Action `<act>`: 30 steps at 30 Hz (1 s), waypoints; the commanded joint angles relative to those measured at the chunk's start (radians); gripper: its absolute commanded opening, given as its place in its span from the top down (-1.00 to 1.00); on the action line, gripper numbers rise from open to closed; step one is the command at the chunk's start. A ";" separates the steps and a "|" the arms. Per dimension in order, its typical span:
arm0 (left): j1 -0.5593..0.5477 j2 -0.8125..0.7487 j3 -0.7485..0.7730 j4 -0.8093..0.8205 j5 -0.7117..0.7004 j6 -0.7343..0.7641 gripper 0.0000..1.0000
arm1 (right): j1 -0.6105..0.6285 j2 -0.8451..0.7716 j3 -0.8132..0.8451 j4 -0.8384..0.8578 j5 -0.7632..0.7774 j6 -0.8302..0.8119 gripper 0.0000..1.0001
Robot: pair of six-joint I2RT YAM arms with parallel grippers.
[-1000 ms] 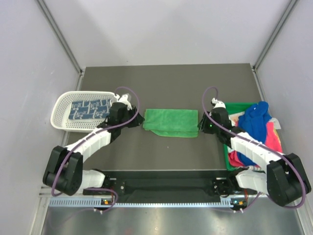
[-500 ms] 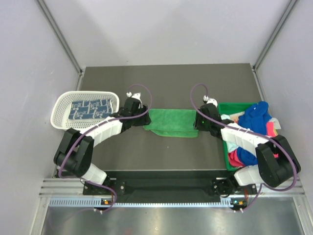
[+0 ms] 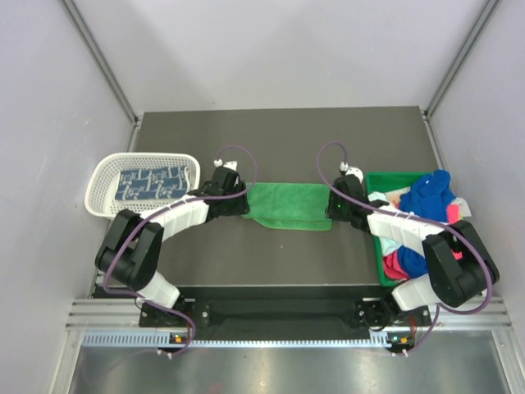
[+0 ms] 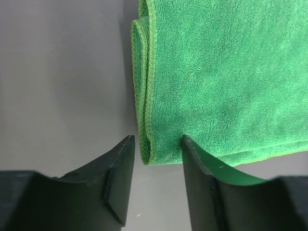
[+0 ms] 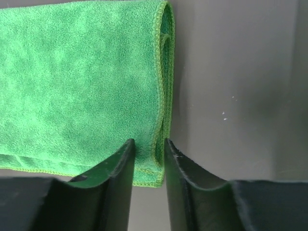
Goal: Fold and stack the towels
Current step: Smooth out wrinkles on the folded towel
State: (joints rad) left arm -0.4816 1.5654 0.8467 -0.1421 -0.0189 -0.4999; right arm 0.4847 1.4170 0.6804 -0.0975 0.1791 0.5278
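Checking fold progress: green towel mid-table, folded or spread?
Folded. The green towel lies flat on the table as a compact rectangle; both wrist views show stacked layers at its ends.

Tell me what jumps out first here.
A folded green towel lies mid-table, with the left gripper and right gripper each astride one short end. Left of it a white basket holds a folded patterned towel. On the right a green bin is heaped with blue and pink towels.
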 commanded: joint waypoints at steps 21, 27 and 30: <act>-0.005 -0.088 0.006 -0.057 -0.012 0.015 1.00 | 0.014 -0.188 -0.061 -0.062 -0.013 0.009 1.00; -0.003 -0.056 -0.035 -0.028 0.013 0.009 1.00 | 0.014 -0.136 -0.133 0.016 -0.049 0.034 1.00; -0.003 -0.038 -0.058 0.002 0.049 0.000 1.00 | 0.012 -0.113 -0.156 0.044 -0.062 0.044 0.99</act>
State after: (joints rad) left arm -0.4843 1.5131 0.8185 -0.1776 -0.0044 -0.4988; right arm 0.4889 1.2831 0.5362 -0.1013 0.1291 0.5556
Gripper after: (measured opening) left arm 0.028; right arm 0.010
